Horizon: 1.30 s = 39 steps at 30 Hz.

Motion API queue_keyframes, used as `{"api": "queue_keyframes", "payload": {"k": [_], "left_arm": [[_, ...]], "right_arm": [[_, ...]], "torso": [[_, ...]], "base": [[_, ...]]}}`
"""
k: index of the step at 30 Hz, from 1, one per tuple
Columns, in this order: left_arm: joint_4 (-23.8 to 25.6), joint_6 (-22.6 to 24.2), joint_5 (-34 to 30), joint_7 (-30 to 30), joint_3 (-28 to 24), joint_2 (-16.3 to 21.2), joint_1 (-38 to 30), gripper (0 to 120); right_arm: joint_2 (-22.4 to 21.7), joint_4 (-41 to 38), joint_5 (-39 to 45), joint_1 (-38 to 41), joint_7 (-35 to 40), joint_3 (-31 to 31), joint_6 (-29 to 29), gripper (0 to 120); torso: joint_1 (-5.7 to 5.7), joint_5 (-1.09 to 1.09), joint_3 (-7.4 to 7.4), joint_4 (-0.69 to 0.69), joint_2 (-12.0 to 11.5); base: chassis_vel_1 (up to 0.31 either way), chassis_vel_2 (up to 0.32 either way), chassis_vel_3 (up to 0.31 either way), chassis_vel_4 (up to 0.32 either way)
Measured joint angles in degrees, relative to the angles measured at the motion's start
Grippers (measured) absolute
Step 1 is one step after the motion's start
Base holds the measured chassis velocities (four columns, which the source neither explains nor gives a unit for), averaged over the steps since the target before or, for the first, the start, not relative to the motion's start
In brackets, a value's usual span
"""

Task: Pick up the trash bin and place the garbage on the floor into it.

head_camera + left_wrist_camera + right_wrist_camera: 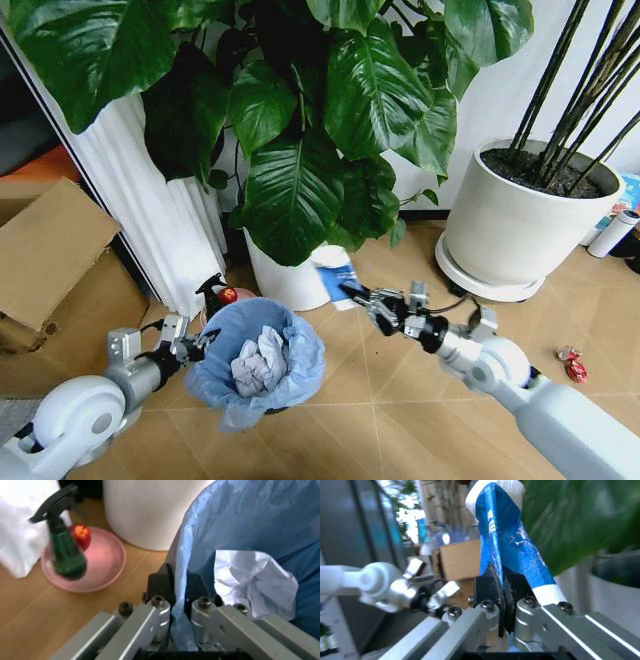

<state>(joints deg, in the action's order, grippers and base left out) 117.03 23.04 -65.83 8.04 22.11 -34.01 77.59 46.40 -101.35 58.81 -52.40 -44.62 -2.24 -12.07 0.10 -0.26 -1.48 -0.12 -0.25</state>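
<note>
The trash bin, lined with a crinkly light-blue bag, hangs just above the floor with my left gripper shut on its rim. In the left wrist view the left gripper pinches the bag's edge, and a crumpled white paper wad lies inside. White wads also show in the bin from the head view. My right gripper is shut on a blue-white wrapper, up and right of the bin's rim. The right wrist view shows the wrapper standing up from the shut right gripper. A red wrapper lies on the floor at the right.
A large-leafed plant in a white pot stands just behind the bin. A bigger white pot is at the back right. A green spray bottle stands on a pink saucer. At the left are a cardboard box and a white curtain.
</note>
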Motion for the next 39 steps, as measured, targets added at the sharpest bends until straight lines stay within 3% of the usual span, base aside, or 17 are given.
{"api": "queue_keyframes", "payload": {"k": [8, 18, 22, 27, 28, 30, 31, 34, 36, 38, 39], "left_arm": [[-1.3, 0.3, -0.8, 0.6, -5.4, -1.0, -6.5, 0], [-0.8, 0.7, -0.9, 1.2, -5.6, -0.6, -6.0, 0], [-0.1, 0.8, -1.3, 1.2, -4.1, -0.1, -5.2, 0], [0.3, 0.9, -1.4, 1.2, -3.3, 0.0, -4.2, 0], [0.4, 0.9, -1.4, 1.2, -3.1, 0.0, -4.1, 0], [0.4, 0.9, -1.4, 1.2, -3.1, 0.0, -4.0, 0], [0.5, 0.9, -1.4, 1.3, -3.0, 0.0, -4.0, 0], [0.6, 0.9, -1.4, 1.5, -2.7, 0.0, -3.7, 0], [1.0, 1.0, -1.2, 1.5, -1.2, 0.0, -2.1, 0], [1.3, 1.0, -0.4, 1.6, 0.4, -0.1, -0.3, 0], [1.3, 1.0, -0.4, 1.6, 0.4, -0.1, -0.3, 0]], "right_arm": [[3.1, 5.9, 1.7, 11.1, -3.3, -10.4, 0.6, 0], [4.6, 8.1, 1.5, 16.3, -1.4, -17.4, 1.7, 1], [4.2, 8.6, 0.3, 16.5, -1.2, -19.2, 3.0, 20], [4.0, 8.7, 0.3, 16.6, -1.0, -19.3, 3.6, 34], [3.9, 8.7, 0.3, 16.7, -0.9, -19.3, 3.6, 42], [3.8, 8.7, 0.3, 16.8, -0.8, -19.3, 3.6, 43], [3.8, 8.8, 0.3, 16.7, -0.3, -19.0, 3.6, 50], [3.6, 8.9, 0.3, 16.0, 1.2, -17.5, 3.1, 56], [2.4, 9.3, 0.4, 11.9, 5.3, -12.7, 3.0, 68], [0.5, 9.3, 0.7, 6.5, 12.5, -8.3, 1.2, 75], [0.5, 9.3, 0.7, 6.5, 12.5, -8.3, 1.2, 75]], "torso": [[0.00, 0.00, 0.00, -0.01, 0.0], [0.00, -0.02, 0.00, 0.01, 0.0], [0.00, -0.01, 0.00, -0.01, 0.0], [-0.01, -0.01, 0.01, -0.01, 0.0], [-0.01, -0.01, 0.01, 0.00, 0.0], [-0.01, 0.00, 0.01, 0.00, 0.0], [-0.01, 0.00, 0.01, 0.00, 0.0], [-0.01, 0.00, 0.00, 0.00, 0.0], [0.00, -0.01, 0.01, 0.02, 0.0], [-0.01, 0.02, 0.01, 0.02, 0.0], [-0.01, 0.02, 0.01, 0.02, 0.0]], "base": [[0.000, 0.000, 0.000, 0.000], [0.000, 0.000, 0.000, 0.000], [0.000, 0.000, 0.000, 0.000], [0.000, 0.000, 0.000, 0.000], [0.000, 0.000, 0.000, 0.000], [0.000, 0.000, 0.000, 0.000], [0.000, 0.000, 0.000, 0.000], [0.000, 0.000, 0.000, 0.000], [0.000, 0.000, 0.000, 0.000], [0.000, 0.000, 0.000, 0.000], [0.000, 0.000, 0.000, 0.000]]}}
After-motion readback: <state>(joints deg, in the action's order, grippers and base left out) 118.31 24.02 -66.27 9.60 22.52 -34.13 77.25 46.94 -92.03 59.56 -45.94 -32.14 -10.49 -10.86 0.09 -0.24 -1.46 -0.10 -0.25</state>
